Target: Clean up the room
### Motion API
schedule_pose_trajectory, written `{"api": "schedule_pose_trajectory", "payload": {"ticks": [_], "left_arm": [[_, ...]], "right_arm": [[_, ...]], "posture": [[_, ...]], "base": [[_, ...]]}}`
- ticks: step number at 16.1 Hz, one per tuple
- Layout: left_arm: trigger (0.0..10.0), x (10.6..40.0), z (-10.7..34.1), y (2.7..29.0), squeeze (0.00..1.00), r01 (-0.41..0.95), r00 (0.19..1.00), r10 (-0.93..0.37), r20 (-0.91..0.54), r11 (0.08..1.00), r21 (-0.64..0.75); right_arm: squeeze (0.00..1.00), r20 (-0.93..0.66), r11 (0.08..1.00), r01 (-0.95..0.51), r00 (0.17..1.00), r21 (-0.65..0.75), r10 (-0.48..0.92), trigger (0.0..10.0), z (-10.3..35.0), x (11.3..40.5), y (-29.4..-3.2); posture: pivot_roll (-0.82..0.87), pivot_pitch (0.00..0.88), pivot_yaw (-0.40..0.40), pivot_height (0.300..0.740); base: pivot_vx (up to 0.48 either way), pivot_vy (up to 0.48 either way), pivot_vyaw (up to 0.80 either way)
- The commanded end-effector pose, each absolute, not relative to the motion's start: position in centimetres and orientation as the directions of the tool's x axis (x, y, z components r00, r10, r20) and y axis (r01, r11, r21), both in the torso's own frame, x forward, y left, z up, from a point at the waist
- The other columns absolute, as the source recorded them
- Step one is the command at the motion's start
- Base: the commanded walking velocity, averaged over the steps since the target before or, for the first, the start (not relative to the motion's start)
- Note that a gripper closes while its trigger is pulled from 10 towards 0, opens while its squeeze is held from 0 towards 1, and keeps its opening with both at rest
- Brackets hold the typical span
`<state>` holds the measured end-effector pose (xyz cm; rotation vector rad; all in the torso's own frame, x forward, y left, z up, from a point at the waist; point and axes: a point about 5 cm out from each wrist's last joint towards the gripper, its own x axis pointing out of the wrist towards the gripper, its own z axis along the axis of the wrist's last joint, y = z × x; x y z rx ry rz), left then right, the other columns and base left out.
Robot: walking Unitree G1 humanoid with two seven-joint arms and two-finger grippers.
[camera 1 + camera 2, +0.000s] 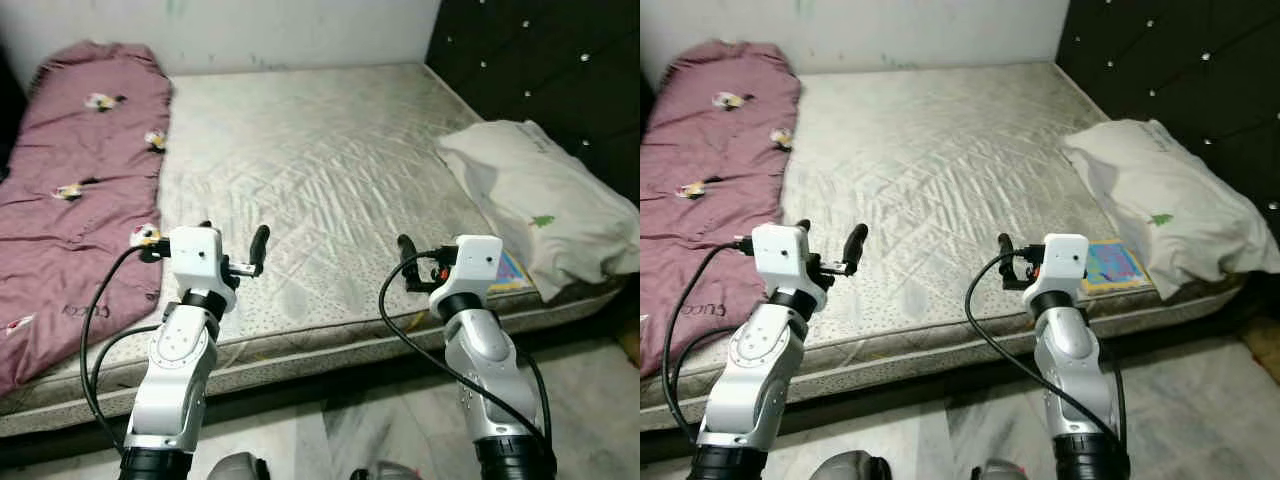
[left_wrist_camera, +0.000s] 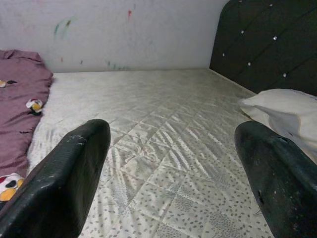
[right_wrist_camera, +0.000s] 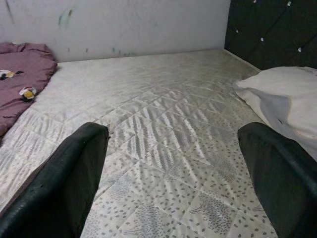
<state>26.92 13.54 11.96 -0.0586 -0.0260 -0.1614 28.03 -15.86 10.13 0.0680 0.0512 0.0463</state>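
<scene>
I see the crumpled mauve quilted blanket lying at ten o'clock of my left gripper, long axis running away toward the wall; that arm is nearer. Both forearms stand raised, jaws spread. My right gripper faces bare mattress, white pillow at two o'clock.

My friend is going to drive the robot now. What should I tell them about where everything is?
Left tool: open, holding nothing, raised over the near edge of the mattress.
Right tool: open, holding nothing, also over the near edge.
Pink blanket: spread along the robot's left side of the mattress, a bit rumpled.
White pillow: at the right side, by the dark headboard, with a colourful flat thing partly under it.
Done: nothing seems handled yet.
Left: probably straighten the blanket and pillow and pick up the flat thing.
</scene>
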Motion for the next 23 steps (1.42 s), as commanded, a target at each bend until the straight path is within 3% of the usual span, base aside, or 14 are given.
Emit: {"api": "schedule_pose_trajectory", "payload": {"ticks": [1,10,18,23], "left_arm": [[10.0,26.99,12.34,13.49,0.0,0.168,0.985,-0.166,0.047,0.984,-0.052],[10.0,26.95,12.32,13.45,0.0,0.167,0.985,-0.165,0.044,0.985,-0.051],[10.0,26.97,11.96,13.6,0.0,0.125,0.992,-0.124,0.017,0.989,-0.082],[10.0,27.15,12.0,13.32,0.0,0.14,0.99,-0.139,0.017,0.986,-0.087]], "right_arm": [[0.0,-0.04,0.997,-0.047,0.998,0.067,0.049,10.0,10.44,28.21,-15.88],[0.0,-0.042,0.997,-0.045,0.998,0.067,0.048,10.0,10.43,28.21,-15.9],[0.0,-0.047,0.997,-0.041,0.998,0.066,0.044,10.0,10.38,28.22,-15.91],[0.0,-0.05,0.997,-0.039,0.998,0.063,0.043,10.0,10.37,28.31,-15.95]], "posture": [[-0.01,0.0,-0.007,0.74],[-0.01,0.0,-0.006,0.74],[-0.01,0.0,-0.008,0.74],[-0.02,0.0,-0.006,0.74]], "base": [[0.266,0.0,0.0],[0.266,0.0,0.0],[0.03,0.0,0.0],[0.0,0.436,-0.2]]}}
